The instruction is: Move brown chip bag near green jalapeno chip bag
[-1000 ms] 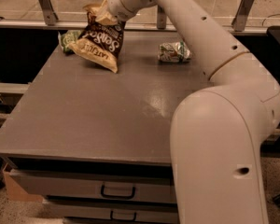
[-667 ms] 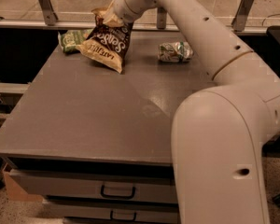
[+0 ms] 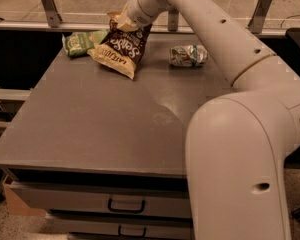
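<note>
Gripper (image 3: 123,22) up at the far edge of the grey table (image 3: 90,124), opening to release the crumpled pale top end of the brown chip bag (image 3: 121,51). Bag tilted, lower pale end down at the tabletop. Sitting just right of the green jalapeno chip bag (image 3: 81,42), pretty much edge to edge, can't tell if actually touching. Silvery-green packet (image 3: 188,55) well off to the right. Drawers (image 3: 65,199) under the tabletop.

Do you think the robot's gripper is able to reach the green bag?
Probably yes: the gripper is close beside the green jalapeno chip bag, which lies uncovered, and it is letting go of the brown chip bag.
</note>
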Robot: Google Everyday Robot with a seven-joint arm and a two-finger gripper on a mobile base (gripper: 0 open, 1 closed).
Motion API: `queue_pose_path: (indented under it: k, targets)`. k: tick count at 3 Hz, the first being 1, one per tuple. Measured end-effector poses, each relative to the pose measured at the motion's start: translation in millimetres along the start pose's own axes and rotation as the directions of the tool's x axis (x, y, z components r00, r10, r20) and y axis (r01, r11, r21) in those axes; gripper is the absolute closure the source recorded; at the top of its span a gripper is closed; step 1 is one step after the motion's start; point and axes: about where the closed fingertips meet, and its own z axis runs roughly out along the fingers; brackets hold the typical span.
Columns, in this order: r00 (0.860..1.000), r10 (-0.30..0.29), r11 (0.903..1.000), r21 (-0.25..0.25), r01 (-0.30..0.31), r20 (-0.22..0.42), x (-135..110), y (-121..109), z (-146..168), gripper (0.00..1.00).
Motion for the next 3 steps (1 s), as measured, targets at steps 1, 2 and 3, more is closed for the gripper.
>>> queue_pose_path:
  k: [1,2,3]
  targets:
    - [1.000,-0.022,0.9994,0.026,0.021,0.004,-7.3,-7.7,-8.6,0.12]
    - [0.997,-0.063,0.9972,0.044,0.061,0.046,-31.2,-12.9,-25.9,0.00]
    - [0.986,-0.085,0.9958,0.045,0.080,0.144,-59.7,-8.1,-62.7,0.00]
